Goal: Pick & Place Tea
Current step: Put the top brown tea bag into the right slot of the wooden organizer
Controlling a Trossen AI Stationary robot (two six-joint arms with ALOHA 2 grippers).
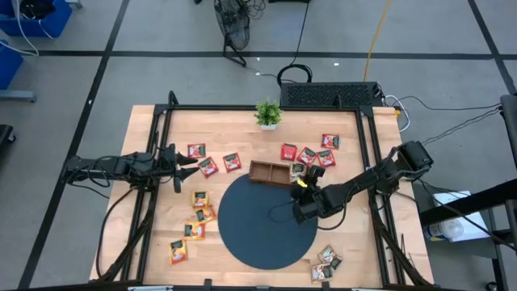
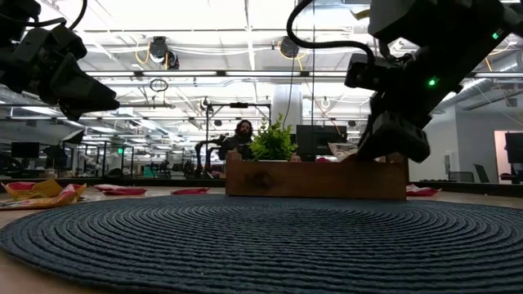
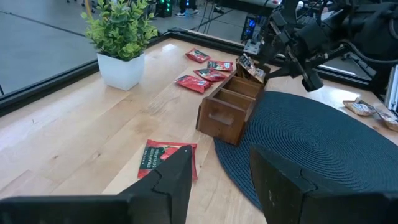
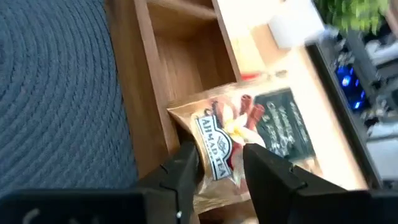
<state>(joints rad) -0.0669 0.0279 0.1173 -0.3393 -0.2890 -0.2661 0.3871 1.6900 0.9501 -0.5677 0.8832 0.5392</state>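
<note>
Nearby, red sachets [image 1: 308, 153] flanked the wooden tray [image 1: 271, 171], where the right hand [image 4: 219, 163] hovered with fingers parted around a pale sachet [image 4: 249, 127]

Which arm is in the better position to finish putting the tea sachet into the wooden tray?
Right. Its end effector is at the wooden tray, fingers around a tea sachet at the end compartment. The left end effector waits far off, empty.
</note>
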